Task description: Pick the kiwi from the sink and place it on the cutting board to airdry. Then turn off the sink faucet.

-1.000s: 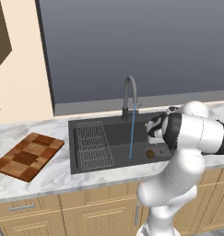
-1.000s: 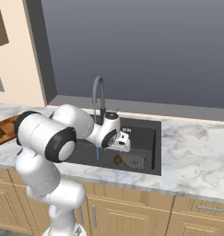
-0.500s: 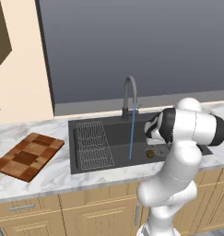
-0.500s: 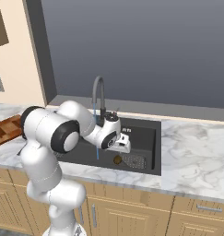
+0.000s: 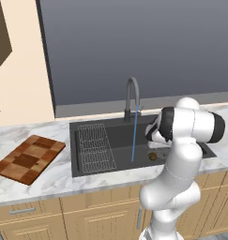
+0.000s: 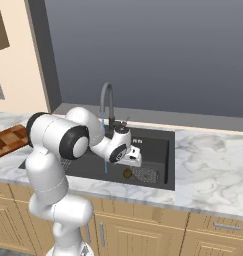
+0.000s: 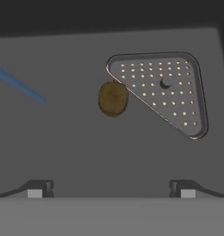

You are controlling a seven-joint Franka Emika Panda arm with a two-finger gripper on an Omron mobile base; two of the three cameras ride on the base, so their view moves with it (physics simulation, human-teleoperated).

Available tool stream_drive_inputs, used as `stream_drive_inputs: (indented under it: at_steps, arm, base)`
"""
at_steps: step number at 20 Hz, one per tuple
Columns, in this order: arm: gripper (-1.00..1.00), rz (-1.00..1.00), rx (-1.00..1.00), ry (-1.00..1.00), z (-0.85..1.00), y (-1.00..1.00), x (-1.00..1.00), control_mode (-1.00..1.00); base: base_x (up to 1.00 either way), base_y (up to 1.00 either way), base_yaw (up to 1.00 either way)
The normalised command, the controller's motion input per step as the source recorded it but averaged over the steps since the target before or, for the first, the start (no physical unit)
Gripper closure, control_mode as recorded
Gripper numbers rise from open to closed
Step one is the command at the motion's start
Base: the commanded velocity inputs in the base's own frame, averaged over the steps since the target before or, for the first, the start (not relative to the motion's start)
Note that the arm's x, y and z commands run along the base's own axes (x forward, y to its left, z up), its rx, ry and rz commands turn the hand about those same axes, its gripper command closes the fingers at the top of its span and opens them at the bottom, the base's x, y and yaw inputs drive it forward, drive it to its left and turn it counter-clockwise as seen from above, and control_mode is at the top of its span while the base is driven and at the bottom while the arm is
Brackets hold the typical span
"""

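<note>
On the far left of the marble tabletop [image 5: 54,180], the checkered cutting board [image 5: 27,158] is sitting bare, well apart from the sink [image 5: 89,171], so you are looking at a long carry with a small round fruit that could roll out of a loose pinch. Moving right, the wire rack [image 5: 95,147] is lying in the basin's left part and the sink faucet [image 5: 131,97] is running a thin blue stream [image 5: 133,138] straight down into the basin; a swing across it risks knocking the spout or lever. Further right, the kiwi [image 7: 113,98] is resting on the sink floor, touching the edge of the triangular drain grate [image 7: 168,92]. Your gripper [image 7: 111,188] is hovering above it with jaws spread wide and nothing between them. The fruit is lying ahead of the fingertips [image 7: 37,189], not between them, so closing from here is likely missing it, and descending off-centre is likely nudging it onto the grate or jamming one tip against the grate's rim.
</note>
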Motion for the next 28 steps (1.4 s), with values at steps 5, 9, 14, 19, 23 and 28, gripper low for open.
stream_drive_inputs:
  at_steps: [5, 9, 14, 19, 23, 28]
  arm:
    - [-1.0, 0.0, 0.0, 0.0, -0.16, 0.0, 0.1, -1.0]
    - [-1.0, 0.0, 0.0, -0.02, -0.17, 0.0, 0.08, -1.0]
    - [-1.0, 0.0, 0.0, -0.02, -0.16, 0.0, 0.07, -1.0]
    - [-1.0, 0.0, 0.0, -0.02, -0.18, 0.0, 0.07, -1.0]
    - [-1.0, 0.0, 0.0, -0.01, -0.17, 0.0, 0.1, -1.0]
    - [-1.0, 0.0, 0.0, 0.0, -0.13, 0.0, 0.14, -1.0]
  base:
    - [0.0, 0.0, 0.0]
    - [0.0, 0.0, 0.0]
    - [0.0, 0.0, 0.0]
    - [0.0, 0.0, 0.0]
    - [0.0, 0.0, 0.0]
    - [0.0, 0.0, 0.0]
